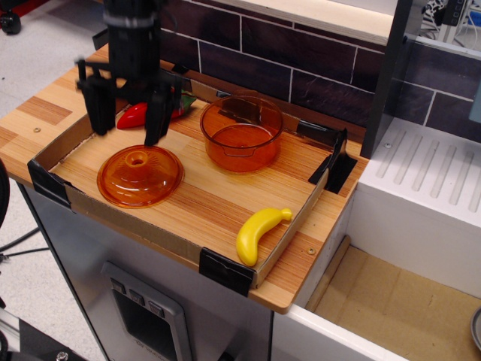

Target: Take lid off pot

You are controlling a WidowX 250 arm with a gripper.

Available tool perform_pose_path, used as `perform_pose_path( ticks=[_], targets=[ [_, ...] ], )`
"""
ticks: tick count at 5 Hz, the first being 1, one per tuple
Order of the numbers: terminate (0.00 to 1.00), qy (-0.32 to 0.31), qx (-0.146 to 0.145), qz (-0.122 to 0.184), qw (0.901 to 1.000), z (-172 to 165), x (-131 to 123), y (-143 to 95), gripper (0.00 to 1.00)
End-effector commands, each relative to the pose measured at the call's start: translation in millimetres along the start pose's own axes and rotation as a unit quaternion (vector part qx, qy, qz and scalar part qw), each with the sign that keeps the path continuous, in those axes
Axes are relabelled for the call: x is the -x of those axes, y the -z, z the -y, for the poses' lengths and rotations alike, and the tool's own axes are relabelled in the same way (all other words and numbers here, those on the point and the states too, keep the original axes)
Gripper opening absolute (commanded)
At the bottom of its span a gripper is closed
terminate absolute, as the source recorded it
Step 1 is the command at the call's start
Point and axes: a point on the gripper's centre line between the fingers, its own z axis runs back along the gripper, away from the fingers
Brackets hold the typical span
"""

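One Step Complete: Lid Separated From Pot

Lid [140,176] lies flat on the bench [218,203], knob up, at 8 o'clock from the pot [241,133] and clear of it. Pot stands uncovered. Pincer [126,120] hangs above the lid, jaws wide, holding nothing. Judged status: removal done; only arm retreat remains.
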Motion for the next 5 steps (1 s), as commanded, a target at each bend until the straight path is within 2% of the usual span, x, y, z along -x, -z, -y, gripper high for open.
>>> perform_pose_path(
  ticks=[1,2,4,5],
  targets=[
    [0.00,-0.015,0.002,0.052,0.9985,5,12,-45,1.00],
    [0.00,-0.004,0.011,0.076,0.9970,11,22,-59,1.00],
    [0.00,0.013,0.002,0.086,0.9962,23,26,-63,1.00],
    [1.00,0.013,0.002,0.086,0.9962,23,26,-63,1.00]
  ],
)
